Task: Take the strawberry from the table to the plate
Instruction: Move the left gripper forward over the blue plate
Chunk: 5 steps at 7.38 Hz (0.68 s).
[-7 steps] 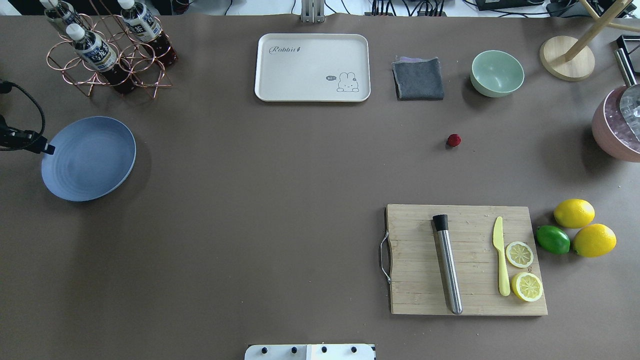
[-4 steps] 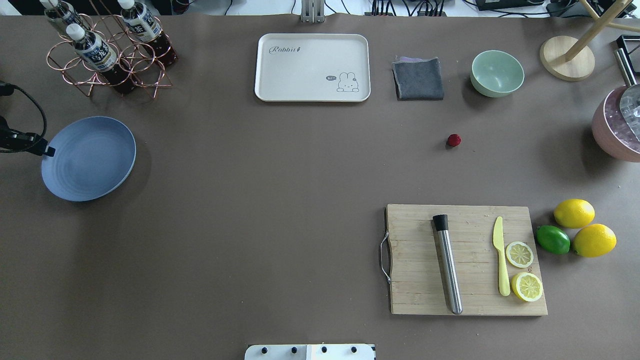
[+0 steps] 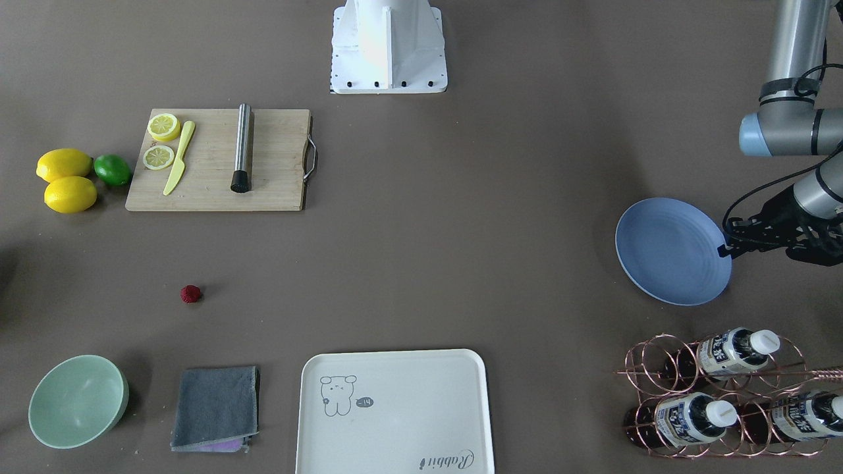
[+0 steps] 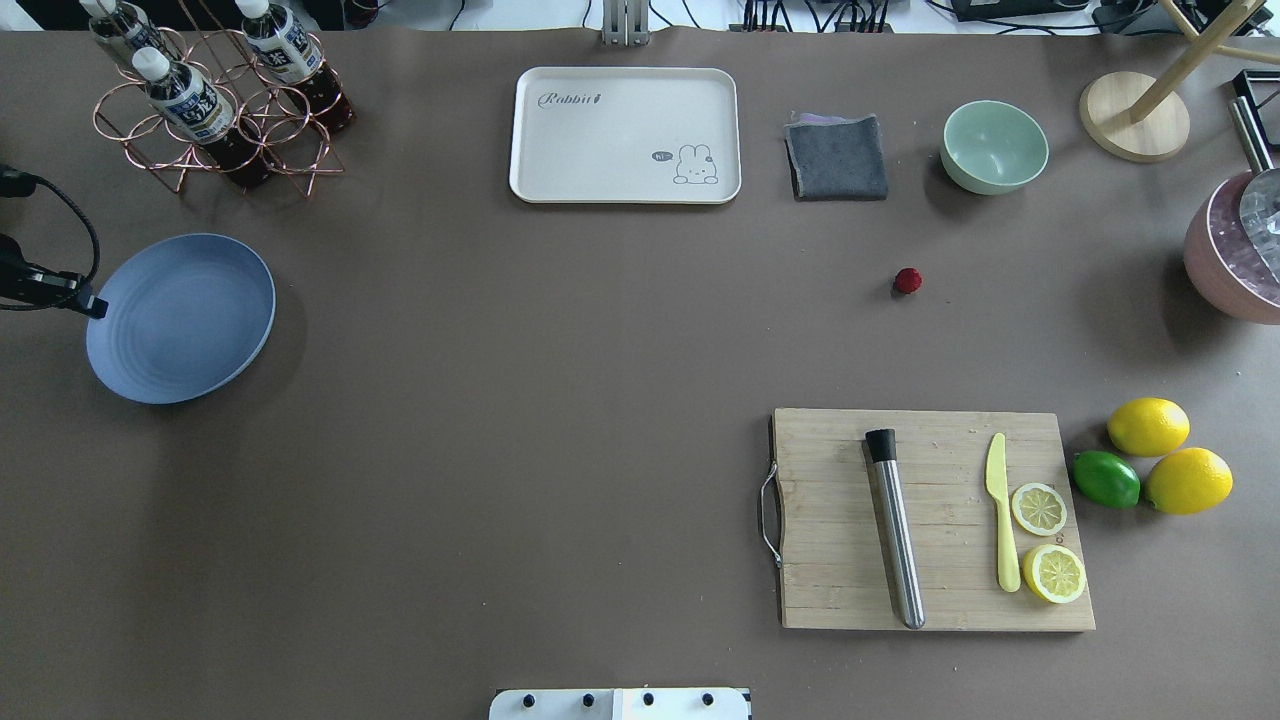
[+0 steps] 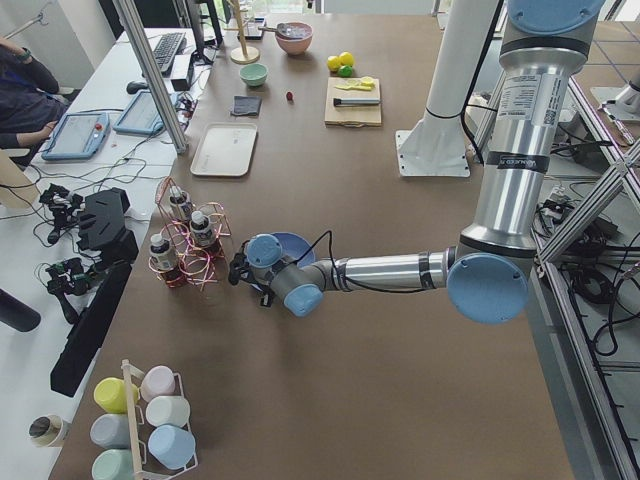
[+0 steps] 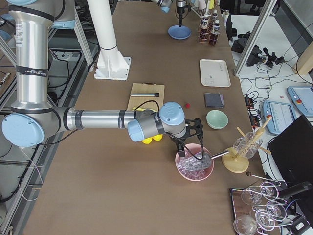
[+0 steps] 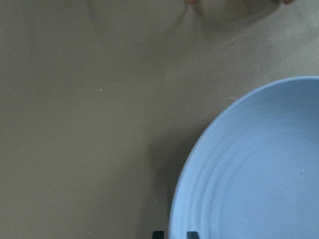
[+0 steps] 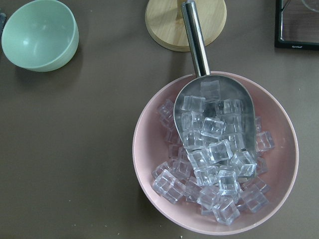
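Note:
The strawberry [image 4: 908, 281] is a tiny dark-red fruit lying alone on the table [image 4: 520, 400], right of centre and in front of the green bowl; it also shows in the front view as the strawberry [image 3: 190, 293]. The light-blue plate [image 4: 180, 318] rests far off at the table's left side. My left gripper [image 4: 92, 305] is at the plate's left rim. In the left wrist view its two fingertips [image 7: 157, 234] straddle the plate [image 7: 259, 174] edge, closing on the rim. My right gripper [image 6: 183, 149] hangs over a pink ice bowl, far from the strawberry; it is wide open.
A wooden cutting board [image 4: 930, 520] carries a steel muddler, a yellow knife and lemon slices; lemons and a lime [image 4: 1105, 479] sit to its right. Along the back stand a bottle rack [image 4: 215, 100], white tray [image 4: 625, 135], grey cloth [image 4: 836, 157] and green bowl [image 4: 995, 147]. Pink ice bowl [image 8: 214, 149] holds a scoop.
The plate has shifted a few pixels to the right, with the left gripper's tip moving slightly at its rim. The strawberry and the rest have not moved.

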{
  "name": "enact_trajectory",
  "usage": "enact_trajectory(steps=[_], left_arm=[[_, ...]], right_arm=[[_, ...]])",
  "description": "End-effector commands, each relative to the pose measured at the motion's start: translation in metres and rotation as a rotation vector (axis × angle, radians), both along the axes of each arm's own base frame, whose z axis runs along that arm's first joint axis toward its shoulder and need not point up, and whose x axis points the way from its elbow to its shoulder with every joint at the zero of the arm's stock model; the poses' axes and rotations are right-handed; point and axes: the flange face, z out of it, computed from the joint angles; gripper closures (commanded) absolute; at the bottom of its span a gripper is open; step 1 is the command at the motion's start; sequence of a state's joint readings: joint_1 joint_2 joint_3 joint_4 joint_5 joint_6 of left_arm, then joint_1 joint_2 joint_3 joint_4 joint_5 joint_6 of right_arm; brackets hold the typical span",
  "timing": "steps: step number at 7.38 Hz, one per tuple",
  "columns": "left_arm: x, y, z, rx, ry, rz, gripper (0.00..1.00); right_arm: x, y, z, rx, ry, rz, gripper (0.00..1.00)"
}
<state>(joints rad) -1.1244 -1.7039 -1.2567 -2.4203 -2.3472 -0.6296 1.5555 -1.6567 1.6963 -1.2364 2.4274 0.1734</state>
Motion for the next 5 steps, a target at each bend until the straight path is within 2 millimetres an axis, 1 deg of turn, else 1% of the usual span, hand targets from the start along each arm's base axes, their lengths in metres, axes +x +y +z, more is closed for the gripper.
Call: enact_trajectory(steps=[1, 2, 3, 5], left_arm=[[0.005, -0.006, -0.017, 0.003, 0.019, -0.01, 1.0], [0.01, -0.007, -0.035, -0.022, 0.079, 0.016, 1.0], [0.009, -0.004, -0.057, -0.036, 0.124, 0.024, 1.0], [0.013, -0.003, -0.117, -0.1, 0.195, -0.048, 1.0]], right_arm=[[0.0, 0.0, 0.0, 0.0, 0.001, 0.0, 0.0], [0.0, 0.0, 0.0, 0.0, -0.001, 0.0, 0.0], [0.0, 0.0, 0.0, 0.0, -0.001, 0.0, 0.0], [0.0, -0.001, -0.001, 0.002, -0.001, 0.0, 0.0]])
